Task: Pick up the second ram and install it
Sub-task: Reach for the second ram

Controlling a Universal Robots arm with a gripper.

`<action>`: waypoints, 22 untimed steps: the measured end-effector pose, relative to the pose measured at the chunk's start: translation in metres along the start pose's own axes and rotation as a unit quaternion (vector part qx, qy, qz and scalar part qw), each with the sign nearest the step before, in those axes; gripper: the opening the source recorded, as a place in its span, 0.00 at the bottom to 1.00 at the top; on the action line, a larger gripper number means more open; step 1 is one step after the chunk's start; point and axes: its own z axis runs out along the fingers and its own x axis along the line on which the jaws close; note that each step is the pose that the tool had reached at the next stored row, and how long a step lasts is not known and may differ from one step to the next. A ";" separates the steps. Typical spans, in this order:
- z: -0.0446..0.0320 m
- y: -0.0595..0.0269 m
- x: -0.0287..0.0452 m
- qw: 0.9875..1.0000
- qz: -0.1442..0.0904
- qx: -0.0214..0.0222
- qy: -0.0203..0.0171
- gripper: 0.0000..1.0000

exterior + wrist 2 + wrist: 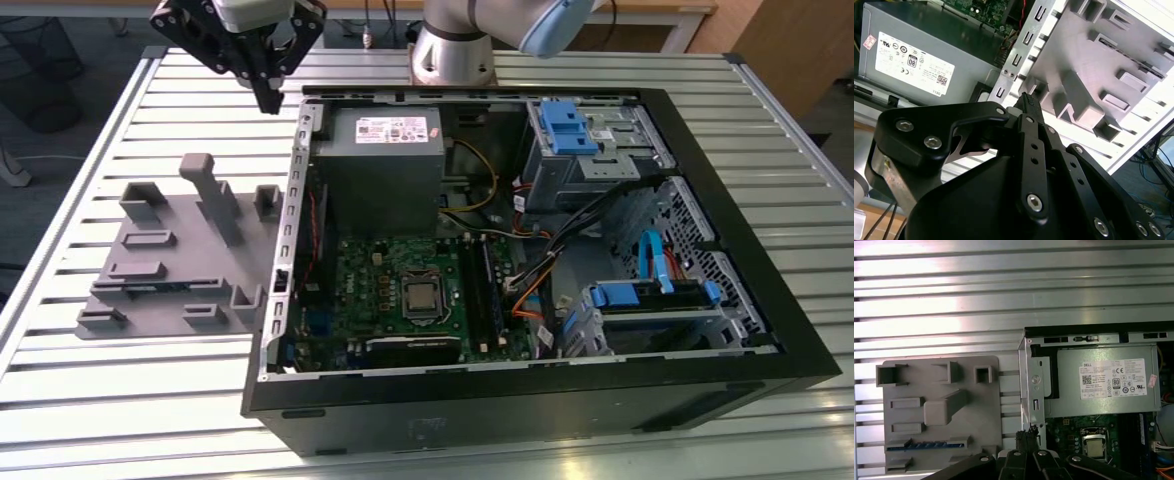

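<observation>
The second ram point(924, 445) stands on its long edge in a slot of the grey fixture block point(941, 410), with its blue strip showing along the block's edge. In the exterior view, my gripper point(271, 98) hangs high over the table between that fixture block point(174, 250) and the far left corner of the open computer case point(534, 250). Its fingers point(1026, 102) are pressed together with nothing between them. In the first wrist view, the gripper point(1027, 432) sits over the case's metal edge, well apart from the ram. The green motherboard point(400, 290) lies inside the case with long black slots point(487, 290) beside the processor.
A grey power supply point(380, 150) fills the case's far left corner, to the right of the gripper in the exterior view. Drive cages with blue tabs point(581, 130) and loose cables point(574, 230) crowd the exterior view's right side of the case. The arm's base point(451, 50) stands behind the case on the slatted metal table point(134, 400).
</observation>
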 end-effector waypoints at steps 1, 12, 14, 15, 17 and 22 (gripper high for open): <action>0.0000 0.0000 0.0003 1.000 0.000 0.000 0.000 0.11; 0.0000 -0.0004 0.0045 1.000 0.000 0.000 0.000 0.11; 0.0000 -0.0005 0.0059 1.000 0.000 0.000 0.000 0.11; -0.0001 -0.0005 0.0067 1.000 0.000 0.000 0.000 0.11; -0.0001 -0.0007 0.0085 1.000 0.000 0.000 0.000 0.11; -0.0001 -0.0009 0.0120 1.000 0.000 0.000 0.000 0.11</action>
